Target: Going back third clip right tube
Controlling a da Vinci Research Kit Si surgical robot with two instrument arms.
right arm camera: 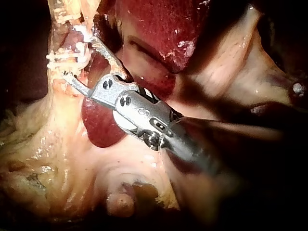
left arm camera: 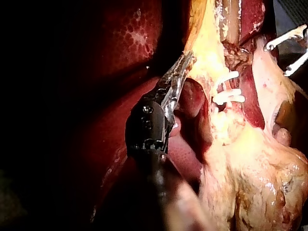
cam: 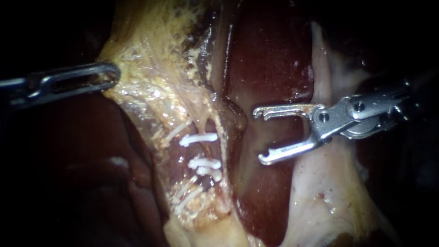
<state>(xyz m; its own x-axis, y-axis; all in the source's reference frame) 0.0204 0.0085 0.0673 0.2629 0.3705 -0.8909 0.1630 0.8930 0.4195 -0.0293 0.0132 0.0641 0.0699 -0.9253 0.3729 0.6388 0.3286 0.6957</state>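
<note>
Liver [cam: 270, 55] fills the background, dark red. A broad sheet of yellow fatty tissue [cam: 155, 68] runs down the centre-left, w/ a pale flap [cam: 320, 196] of tissue lower right. The left instrument [cam: 107, 75] comes in flat from the left, jaws together and clamped on the edge of the fatty tissue, which looks pulled taut toward it. The right instrument [cam: 259, 135] sits over bare liver btwn the fatty sheet and the pale flap. Its jaws are wide apart and empty, i.e. no clip loaded and touching nothing. The tube [cam: 208, 120] runs down the inner edge of the fatty sheet, just beside the liver, and carries white clips [cam: 205, 163]: one higher, two close together below it, all lying across the tube. Fainter white streaks lie further left under the membrane; can't tell what they are, nor say for sure which tube this is. Judgement: three clips are on, so placement looks done and the step in hand is the pull-back, w/ the jaws already clear of the tube. The next move calls for drawing the right instrument straight out along its own shaft line. The open tips shouldn't snag the liver or the pale flap, and the left instrument's traction should hold steady.
</note>
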